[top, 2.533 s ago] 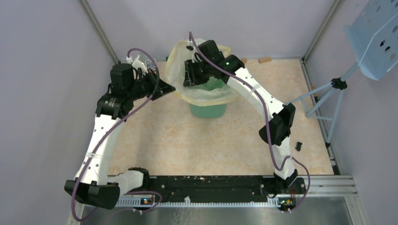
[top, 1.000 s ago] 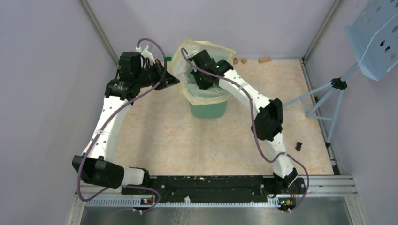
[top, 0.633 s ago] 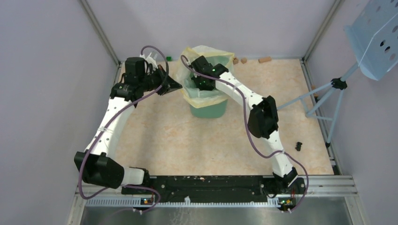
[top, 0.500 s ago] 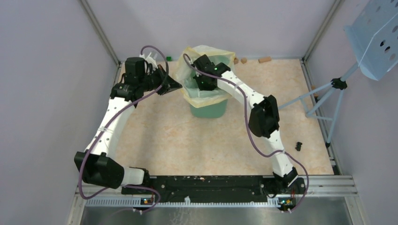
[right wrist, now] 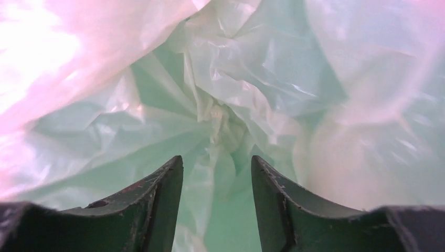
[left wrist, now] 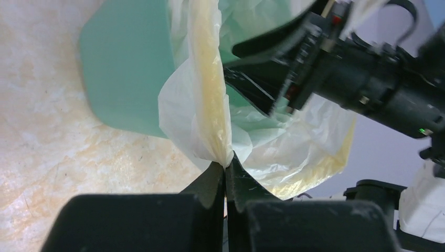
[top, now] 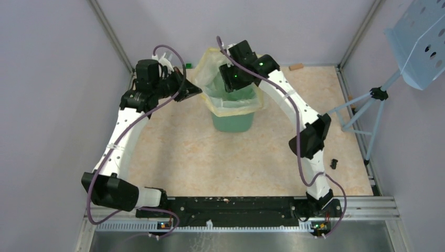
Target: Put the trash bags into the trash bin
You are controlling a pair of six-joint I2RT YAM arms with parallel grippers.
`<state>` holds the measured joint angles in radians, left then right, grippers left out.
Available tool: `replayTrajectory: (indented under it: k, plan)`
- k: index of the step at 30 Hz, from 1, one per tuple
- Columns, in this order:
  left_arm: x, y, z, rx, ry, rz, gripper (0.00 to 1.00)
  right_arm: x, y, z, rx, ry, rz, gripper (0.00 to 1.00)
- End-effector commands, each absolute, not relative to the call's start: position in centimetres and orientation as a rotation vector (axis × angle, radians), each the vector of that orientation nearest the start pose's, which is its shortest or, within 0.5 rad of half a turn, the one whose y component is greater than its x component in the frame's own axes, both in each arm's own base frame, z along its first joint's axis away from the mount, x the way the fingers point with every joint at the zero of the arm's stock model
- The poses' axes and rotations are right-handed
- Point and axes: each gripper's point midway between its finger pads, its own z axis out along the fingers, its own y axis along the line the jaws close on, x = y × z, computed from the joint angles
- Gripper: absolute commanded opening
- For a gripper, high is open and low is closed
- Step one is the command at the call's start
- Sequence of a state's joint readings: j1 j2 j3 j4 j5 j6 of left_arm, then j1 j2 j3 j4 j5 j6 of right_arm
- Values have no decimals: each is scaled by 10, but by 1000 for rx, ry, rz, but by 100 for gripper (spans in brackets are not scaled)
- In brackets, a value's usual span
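The mint-green trash bin [top: 232, 122] stands at the back middle of the table. The pale-yellow trash bag [top: 237, 108] lines it, its yellower rim folded out over the mouth. My left gripper [top: 194, 91] is at the bin's left side, shut on a pinch of the bag's rim [left wrist: 212, 121] beside the bin wall [left wrist: 131, 73]. Over the mouth hovers my right gripper [top: 231, 84], pointing down. Its fingers stand open [right wrist: 216, 165] with nothing between them. Crinkled bag [right wrist: 231, 100] lies below them inside the bin.
A tripod with a blue perforated panel [top: 417, 42] stands at the right edge. A small black piece [top: 334, 164] lies on the table near it. A brown scrap [top: 296, 66] sits by the back wall. Frame rails [top: 113, 42] border the cell.
My right gripper has opened and risen from deep in the bin to just above its mouth. The left gripper keeps its hold on the rim, barely shifted.
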<state>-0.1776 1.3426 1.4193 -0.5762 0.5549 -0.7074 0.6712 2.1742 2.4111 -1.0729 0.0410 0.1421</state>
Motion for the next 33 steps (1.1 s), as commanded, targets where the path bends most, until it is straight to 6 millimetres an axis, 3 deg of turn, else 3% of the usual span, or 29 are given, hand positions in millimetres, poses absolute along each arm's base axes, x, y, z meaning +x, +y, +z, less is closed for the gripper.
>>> replayTrajectory:
  k: [1, 9, 14, 19, 23, 28, 30, 33]
  plan:
    - [344, -173, 362, -161, 2061, -1066, 1, 386, 303, 323, -560, 2207, 366, 53]
    - [348, -163, 353, -191, 2058, -984, 0, 362, 272, 386, -471, 2075, 376, 70]
    - [350, -160, 360, -233, 2030, -977, 0, 345, 240, 396, -393, 2102, 291, 71]
    - [351, -159, 363, -245, 2006, -979, 0, 325, 209, 378, -327, 2202, 203, 73]
    - [350, -164, 362, -220, 2026, -1006, 0, 310, 197, 356, -265, 2291, 184, 74]
    - [346, -166, 362, -197, 2029, -1020, 0, 303, 208, 326, -97, 2413, 342, 79]
    - [344, -165, 363, -202, 2024, -1018, 0, 304, 212, 319, 4, 2443, 394, 86]
    - [340, -167, 365, -200, 2020, -1041, 0, 310, 221, 311, 120, 2434, 461, 85]
